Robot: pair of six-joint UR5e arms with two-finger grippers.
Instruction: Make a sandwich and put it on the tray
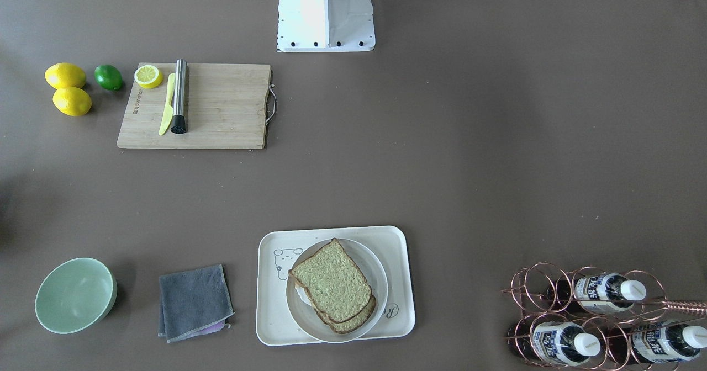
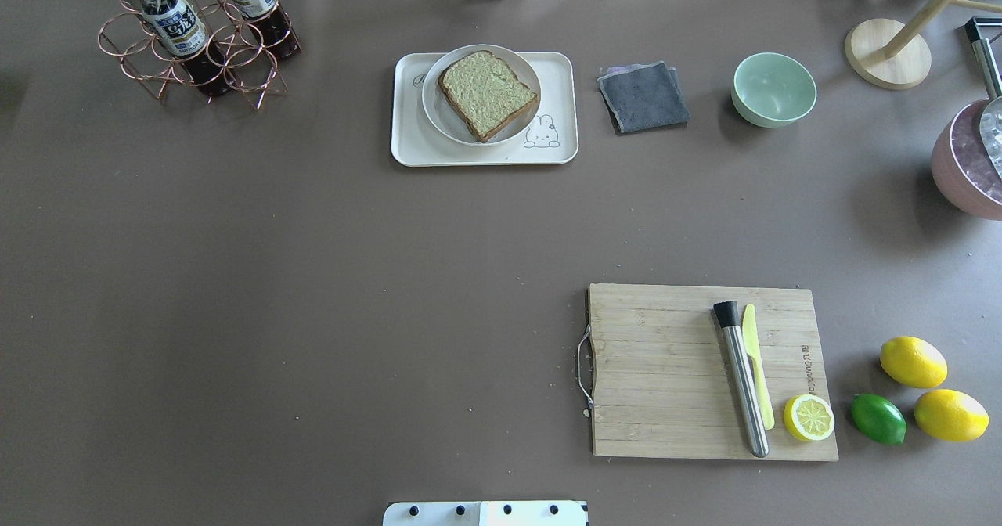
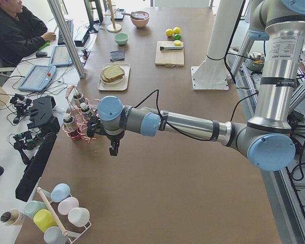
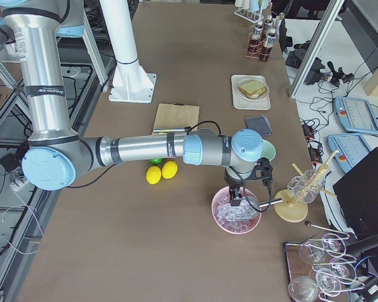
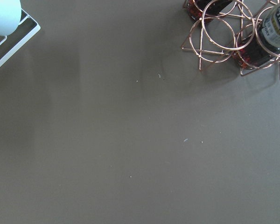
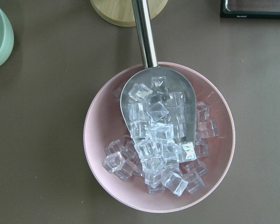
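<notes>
The sandwich is two stacked bread slices on a round white plate, which stands on the cream tray at the table's far side; it also shows in the overhead view. The egg is hidden. My left gripper hangs over bare table next to the bottle rack, far from the tray. My right gripper hangs over a pink ice bowl. Each shows only in a side view, so I cannot tell whether it is open or shut.
A wooden cutting board holds a yellow knife, a steel muddler and a lemon half, with lemons and a lime beside it. A grey cloth and green bowl lie right of the tray. A copper bottle rack and an ice bowl with scoop also stand here.
</notes>
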